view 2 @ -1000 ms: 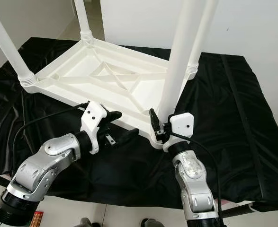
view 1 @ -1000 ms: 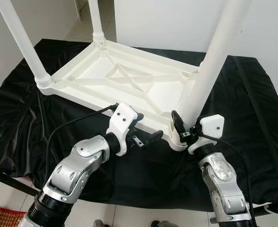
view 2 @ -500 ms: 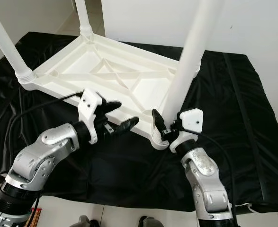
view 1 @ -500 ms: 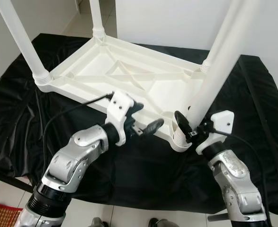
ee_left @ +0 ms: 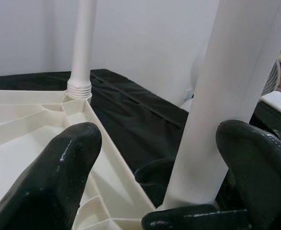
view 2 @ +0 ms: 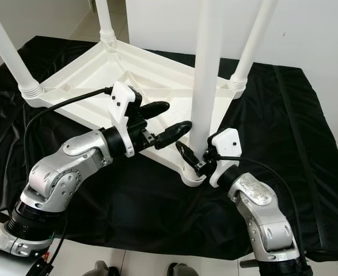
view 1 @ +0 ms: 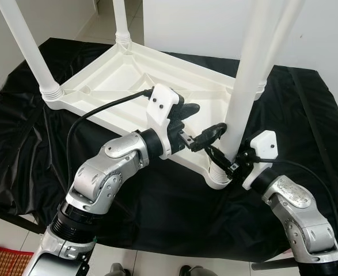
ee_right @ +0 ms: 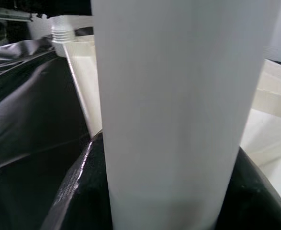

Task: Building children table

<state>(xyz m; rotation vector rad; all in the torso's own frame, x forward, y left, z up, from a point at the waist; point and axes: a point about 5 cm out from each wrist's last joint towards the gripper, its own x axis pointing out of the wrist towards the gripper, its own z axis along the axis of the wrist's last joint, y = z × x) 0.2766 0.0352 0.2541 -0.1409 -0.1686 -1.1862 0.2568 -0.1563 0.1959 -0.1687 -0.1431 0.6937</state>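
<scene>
The white children's table (view 1: 140, 80) lies upside down on a bench draped in black cloth (view 1: 307, 144), its four legs pointing up. The work is on the near leg (view 1: 243, 98), which rises from the corner socket (view 1: 217, 175) at about 5 o'clock of the tabletop, closest to the robot.

The right pincer (view 1: 225, 162) is closed around the base of this leg just above the socket; in the right wrist view the white tube (ee_right: 171, 110) sits between its dark pads. The left pincer (view 1: 198, 123) comes in from 9 o'clock of the leg, a little higher, fingers spread; one fingertip (ee_left: 252, 167) lies near the leg, the other (ee_left: 63, 167) hangs over the tabletop's ribbed underside, so it grips nothing.

The step in hand looks like seating or tightening this last leg. I judge the next move calls for the left pincer to close on the leg, so both arms can hold it upright while it is pressed or twisted fully home.
</scene>
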